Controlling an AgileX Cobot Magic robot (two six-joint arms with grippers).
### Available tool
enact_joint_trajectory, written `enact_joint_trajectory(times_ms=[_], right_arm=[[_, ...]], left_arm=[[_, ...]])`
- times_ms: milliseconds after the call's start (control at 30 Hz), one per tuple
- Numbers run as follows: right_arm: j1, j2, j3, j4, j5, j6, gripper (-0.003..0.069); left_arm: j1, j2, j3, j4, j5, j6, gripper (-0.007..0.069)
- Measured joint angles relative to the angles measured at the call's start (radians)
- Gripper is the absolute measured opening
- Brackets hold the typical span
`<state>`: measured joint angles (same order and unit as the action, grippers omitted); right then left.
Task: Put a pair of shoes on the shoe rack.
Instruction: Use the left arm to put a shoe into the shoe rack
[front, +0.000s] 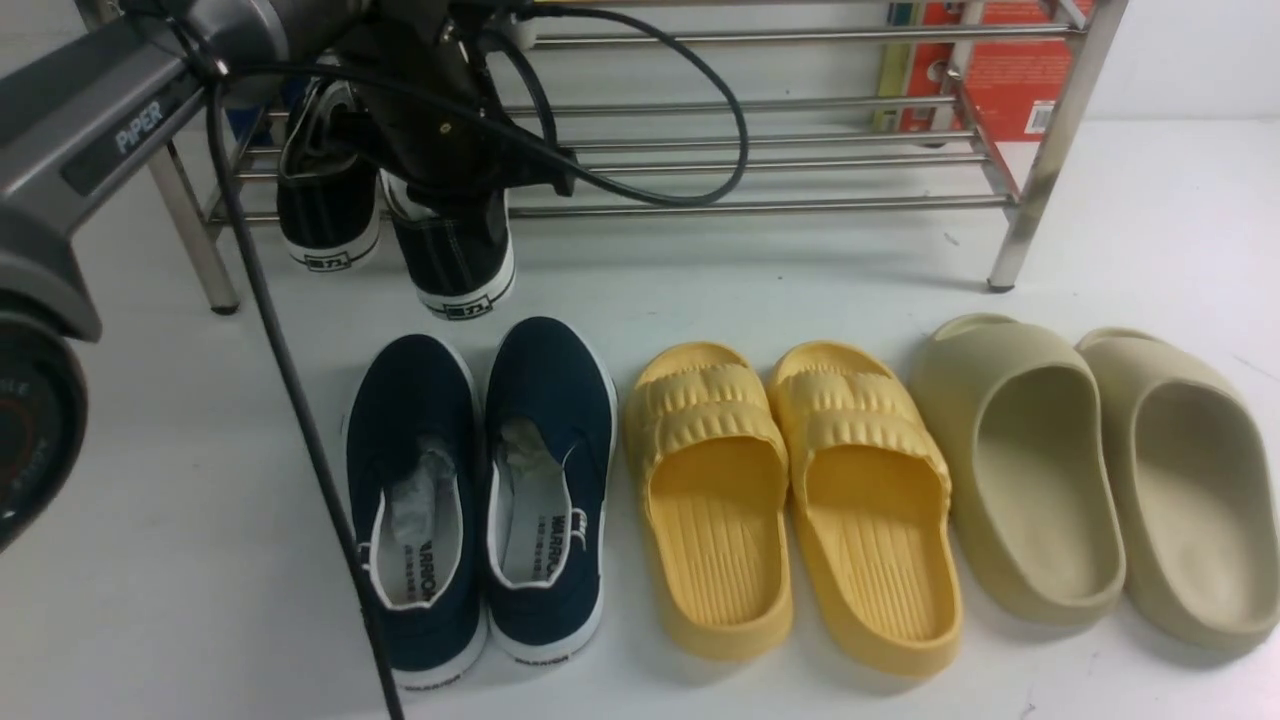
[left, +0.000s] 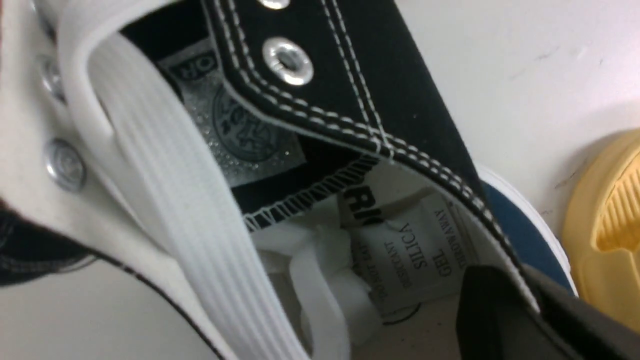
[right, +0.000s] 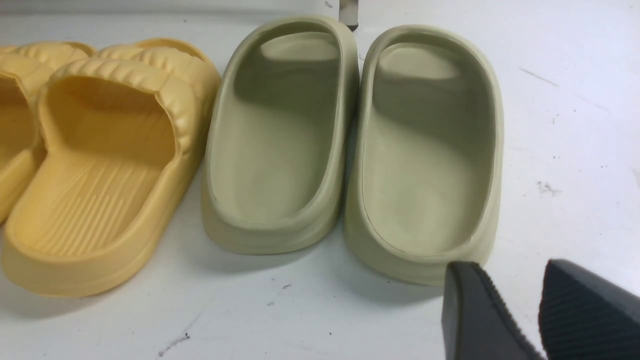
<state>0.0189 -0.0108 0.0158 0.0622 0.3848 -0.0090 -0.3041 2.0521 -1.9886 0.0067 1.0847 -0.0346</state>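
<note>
Sneakers (front: 325, 220) two, slip-ons (front: 415, 440) two, slides (front: 710, 500) four, rack (front: 1050, 150) one

"PiPER" is showing in white lettering on the grey left arm (front: 138, 125) at near left. "WARRIOR" is running along the insoles and heel edges of the navy slip-ons (front: 548, 400). Inside the black sneaker (left: 350, 75), a white sachet (left: 420, 255) is displaying "SILICA GEL", "DESICCANT" and "THROW AWAY". The sneaker's silver tongue label (left: 240, 130) is showing "OR" and a round logo.
</note>
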Motion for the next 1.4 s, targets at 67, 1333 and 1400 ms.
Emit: enact_joint_trajectory(times_ms=[67,1333,1400], right_arm=[[0.000,0.000,0.000,0.000,0.000,0.000,0.0239],[0.000,0.000,0.000,0.000,0.000,0.000,0.0239],[0.000,0.000,0.000,0.000,0.000,0.000,0.0239]], left_arm=[[0.005,0.019,-0.012,0.007,-0.030,0.013,-0.0013],[0.060,0.104,-0.040,0.035,-0.258,0.154,-0.0013],[0.060,0.104,-0.040,0.026,-0.268,0.154,-0.0013]])
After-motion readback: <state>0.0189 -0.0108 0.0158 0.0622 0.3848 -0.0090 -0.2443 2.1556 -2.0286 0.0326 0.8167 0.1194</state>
